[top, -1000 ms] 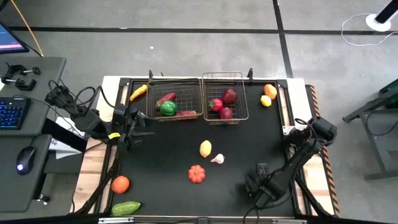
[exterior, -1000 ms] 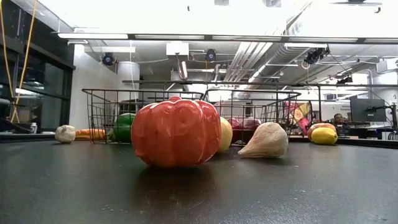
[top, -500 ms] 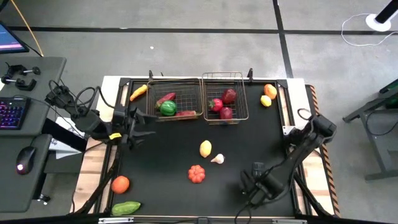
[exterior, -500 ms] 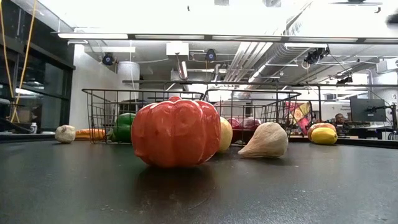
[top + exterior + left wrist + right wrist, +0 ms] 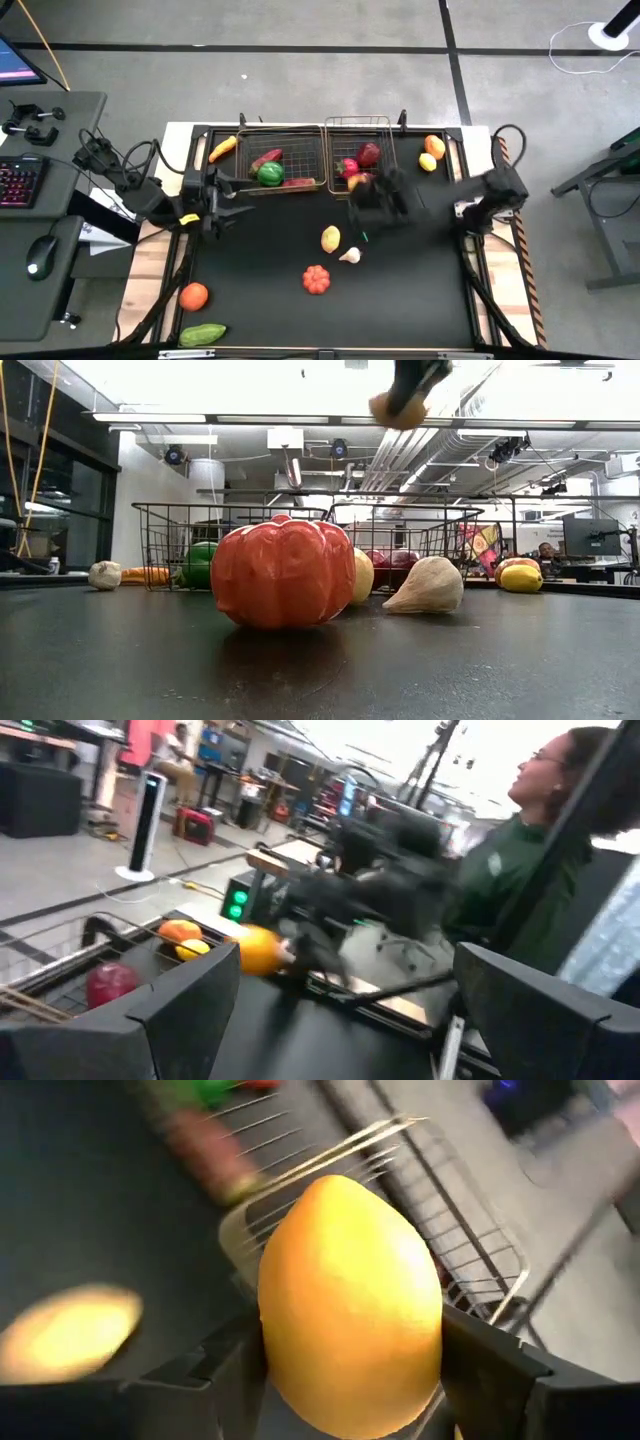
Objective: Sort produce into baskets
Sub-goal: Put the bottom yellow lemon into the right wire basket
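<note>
My right gripper [image 5: 360, 190] hangs blurred over the near edge of the right basket [image 5: 385, 125], shut on a yellow-orange fruit [image 5: 350, 1300]. The low view shows that fruit [image 5: 392, 412] high above the table. Red produce [image 5: 368, 153] lies in the right basket. A green watermelon [image 5: 270, 173] and red pieces lie in the left basket [image 5: 250, 135]. A lemon [image 5: 330, 239], a garlic [image 5: 349, 255] and a red ribbed tomato [image 5: 316, 279] rest on the mat mid-table. My left gripper [image 5: 238, 195] waits open at the table's left, pointing level. My right gripper pinches the yellow-orange fruit's two opposite sides [image 5: 275, 1350] between its two fingers [image 5: 225, 1365]. The fingers slant down from the table's right side. The fruit is lifted clear of the table, its pointed end away from the wrist.
A carrot [image 5: 222, 148] lies left of the baskets, and an orange [image 5: 434, 146] and a lemon [image 5: 428, 162] lie to their right. Another orange [image 5: 194, 296] and a cucumber [image 5: 203, 334] sit at the near left corner. A person [image 5: 540, 850] stands beyond the table.
My right gripper has risen from the table's near right part and swung fast toward the far edge and the left, up to the right basket's near edge. It carries the yellow-orange fruit clear of the table.
</note>
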Controlling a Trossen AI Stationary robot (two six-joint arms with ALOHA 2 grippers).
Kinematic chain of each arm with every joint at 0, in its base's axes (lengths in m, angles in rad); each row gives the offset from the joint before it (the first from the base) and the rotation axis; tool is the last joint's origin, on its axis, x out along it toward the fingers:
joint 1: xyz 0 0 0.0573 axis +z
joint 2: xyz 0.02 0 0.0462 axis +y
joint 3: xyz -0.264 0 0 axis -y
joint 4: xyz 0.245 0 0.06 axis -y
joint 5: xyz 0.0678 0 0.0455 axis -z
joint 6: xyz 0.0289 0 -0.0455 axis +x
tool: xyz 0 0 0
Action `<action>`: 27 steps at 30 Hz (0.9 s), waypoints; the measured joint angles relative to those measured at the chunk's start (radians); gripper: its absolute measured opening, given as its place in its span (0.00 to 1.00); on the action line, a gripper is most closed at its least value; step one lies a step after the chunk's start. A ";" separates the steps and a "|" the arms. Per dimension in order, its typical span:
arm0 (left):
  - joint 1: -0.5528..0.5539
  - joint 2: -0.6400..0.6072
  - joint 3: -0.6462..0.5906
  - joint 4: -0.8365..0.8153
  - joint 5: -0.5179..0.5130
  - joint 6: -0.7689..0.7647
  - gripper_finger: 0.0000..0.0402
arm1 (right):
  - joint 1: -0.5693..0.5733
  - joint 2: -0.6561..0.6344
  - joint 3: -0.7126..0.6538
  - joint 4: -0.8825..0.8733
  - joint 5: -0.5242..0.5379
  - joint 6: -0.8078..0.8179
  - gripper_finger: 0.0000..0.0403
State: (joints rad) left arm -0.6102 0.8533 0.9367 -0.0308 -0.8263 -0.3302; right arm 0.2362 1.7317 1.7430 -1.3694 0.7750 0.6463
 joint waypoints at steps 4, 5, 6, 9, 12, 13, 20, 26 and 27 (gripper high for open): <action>-0.009 0.031 0.000 0.032 0.124 -0.027 0.88 | -0.233 0.002 -0.052 0.093 -0.057 0.062 0.59; -0.017 0.043 0.000 0.053 0.163 -0.031 0.88 | -0.292 0.002 -0.067 0.116 -0.121 0.084 0.59; -0.028 0.056 0.000 0.075 0.196 -0.032 0.88 | -0.348 0.002 -0.082 0.150 -0.201 0.112 0.59; -0.073 0.098 0.000 0.154 0.246 -0.030 0.88 | -0.479 0.003 -0.112 0.230 -0.430 0.205 0.60; -0.123 0.144 0.000 0.218 0.233 -0.001 0.88 | -0.534 0.003 -0.130 0.297 -0.532 0.235 0.60; -0.136 0.161 0.000 0.238 0.222 0.008 0.88 | -0.537 0.003 -0.130 0.301 -0.533 0.224 0.60; -0.170 0.264 0.000 0.367 0.180 0.021 0.88 | -0.511 0.003 -0.127 0.316 -0.523 0.097 0.60; -0.123 0.297 0.000 0.450 0.231 0.056 0.88 | -0.534 0.003 -0.127 0.279 -0.655 0.086 0.71; -0.111 0.297 0.000 0.457 0.252 0.056 0.88 | -0.538 0.003 -0.127 0.280 -0.671 0.086 0.75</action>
State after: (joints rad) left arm -0.7211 1.1500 0.9363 0.4259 -0.5747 -0.2745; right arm -0.3017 1.7344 1.6157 -1.0897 0.1035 0.7326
